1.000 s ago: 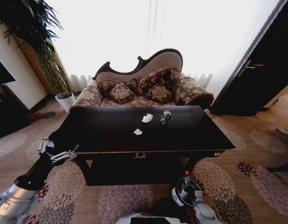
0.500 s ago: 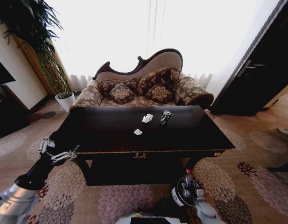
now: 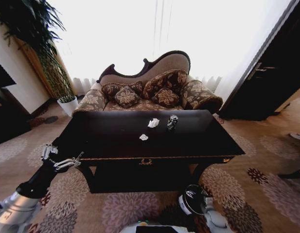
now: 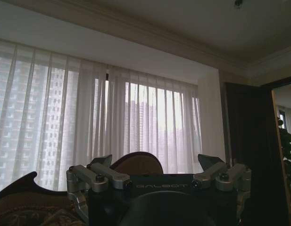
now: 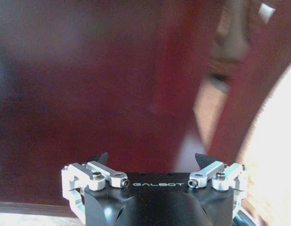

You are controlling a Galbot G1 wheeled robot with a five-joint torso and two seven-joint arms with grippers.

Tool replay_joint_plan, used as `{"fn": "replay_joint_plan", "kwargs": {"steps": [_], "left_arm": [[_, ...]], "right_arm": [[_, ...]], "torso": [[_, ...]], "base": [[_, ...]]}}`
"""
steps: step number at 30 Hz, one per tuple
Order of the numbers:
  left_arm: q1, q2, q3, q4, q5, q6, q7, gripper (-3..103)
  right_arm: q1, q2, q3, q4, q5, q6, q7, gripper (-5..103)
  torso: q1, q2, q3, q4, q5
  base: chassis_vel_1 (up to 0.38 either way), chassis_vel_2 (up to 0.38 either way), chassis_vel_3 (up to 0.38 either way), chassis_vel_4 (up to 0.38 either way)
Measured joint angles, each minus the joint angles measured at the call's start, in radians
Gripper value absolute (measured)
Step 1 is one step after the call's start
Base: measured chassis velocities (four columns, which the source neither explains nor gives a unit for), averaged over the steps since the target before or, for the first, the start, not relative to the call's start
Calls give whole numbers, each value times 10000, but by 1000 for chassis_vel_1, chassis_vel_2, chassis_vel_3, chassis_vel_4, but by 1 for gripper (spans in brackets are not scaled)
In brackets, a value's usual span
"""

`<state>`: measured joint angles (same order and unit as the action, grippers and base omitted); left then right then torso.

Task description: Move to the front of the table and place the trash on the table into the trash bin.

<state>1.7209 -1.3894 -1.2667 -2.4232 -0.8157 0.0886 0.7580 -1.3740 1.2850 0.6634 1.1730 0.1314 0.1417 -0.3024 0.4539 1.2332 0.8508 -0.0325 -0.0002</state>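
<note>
Down at five o'clock, my right claw [image 3: 204, 208] hangs spread over the trash bin [image 3: 191, 198], the bottle now gone inside, leaving can [image 3: 172, 122] and scraps [image 3: 144, 137] on the desk [image 3: 198, 141].

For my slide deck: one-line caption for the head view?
Can and paper scraps on the table; right gripper over trash bin.

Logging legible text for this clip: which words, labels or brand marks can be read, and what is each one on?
"GALBOT": on the body of the left gripper.
"GALBOT": on the body of the right gripper.
Drink can on the table: dark print, too small to read.
Trash bin: white label, too small to read.
</note>
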Motion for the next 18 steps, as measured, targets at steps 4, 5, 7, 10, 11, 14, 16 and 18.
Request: {"fn": "replay_joint_plan", "kwargs": {"steps": [4,5,7,10,11,14,16,18], "left_arm": [[13,-84,68,-29,47,-64,1,100],[14,-92,80,-31,52,-78,1,100],[14,-95,87,-31,56,-81,1,100],[12,-105,115,-30,86,-91,0,100],[11,-109,125,-31,93,-92,1,100],[21,-119,168,-33,127,-115,1,100],[23,-120,168,-33,129,-120,1,100],[24,-118,169,-29,131,-125,0,100]], "right_arm": [[-413,0,663,465,-498,1125,-3197,100],[-516,-23,709,491,-417,1516,-3969,100],[-564,-35,709,498,-331,1758,-4323,100],[-735,-7,553,649,467,2769,-5595,100],[-763,10,527,701,641,2885,-5805,100],[-1114,255,530,1499,1714,3521,-7433,100],[-1196,311,565,1702,1876,3559,-7668,100],[-1376,419,637,2075,2321,3578,-8241,100]], "torso": [[0,0,0,0,-3],[-1,0,0,-1,0],[0,0,0,-1,0],[-1,0,0,-1,1],[0,0,0,0,2],[-1,0,0,-1,0],[0,0,0,0,0],[0,0,0,1,-2]], "base": [[0,0,0,0],[0,0,0,0],[0,0,0,0],[0,0,0,0],[0,0,0,0],[0,0,0,0],[0,0,0,0],[0,0,0,0]]}}
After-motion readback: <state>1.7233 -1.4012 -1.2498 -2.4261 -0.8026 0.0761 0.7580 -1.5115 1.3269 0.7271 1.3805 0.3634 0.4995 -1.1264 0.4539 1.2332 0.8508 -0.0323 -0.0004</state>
